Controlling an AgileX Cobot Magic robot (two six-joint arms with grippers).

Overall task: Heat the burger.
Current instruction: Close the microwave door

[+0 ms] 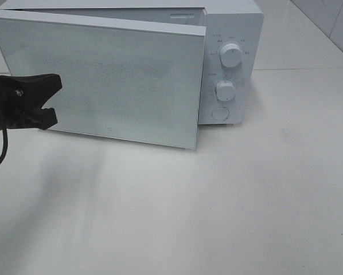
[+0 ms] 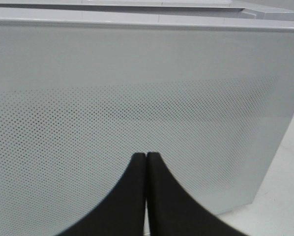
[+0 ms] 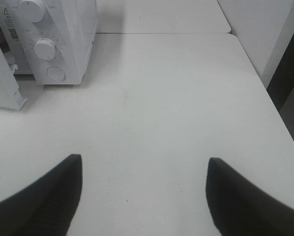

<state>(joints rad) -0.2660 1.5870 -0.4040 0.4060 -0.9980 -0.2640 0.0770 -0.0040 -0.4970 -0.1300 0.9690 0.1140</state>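
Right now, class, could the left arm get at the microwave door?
Probably yes: the shut left gripper points straight at the door, close to its perforated face, and nothing shows between them. Whether it touches cannot be told.

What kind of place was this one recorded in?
Likely a robot test bench staged as a kitchen: a white microwave, door ajar, on a plain white table, with the black left gripper facing that door.
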